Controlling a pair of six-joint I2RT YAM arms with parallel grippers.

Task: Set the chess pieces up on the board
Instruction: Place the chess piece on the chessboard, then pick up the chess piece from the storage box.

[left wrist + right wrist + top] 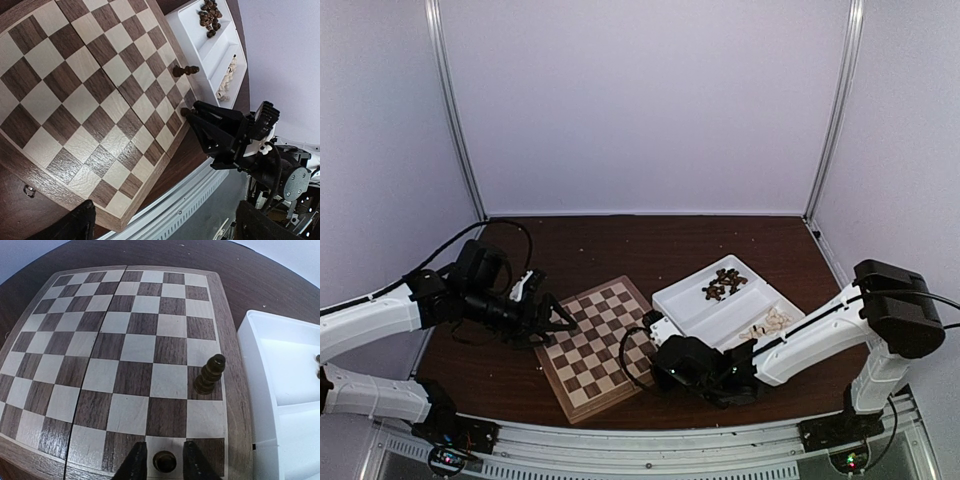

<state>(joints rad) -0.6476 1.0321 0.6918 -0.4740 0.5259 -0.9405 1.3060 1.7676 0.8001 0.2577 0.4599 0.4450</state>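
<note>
your right gripper (164,449) straddles the upright dark piece (165,460) on the board's (125,340) edge row, jaws barely parted off it; a second piece (209,375) stands just beyond

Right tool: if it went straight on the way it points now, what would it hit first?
The right tool would first meet the small dark chess piece standing between its fingers, then the board square beneath. It angles down at the board's edge row; depth is hard to judge.
</note>
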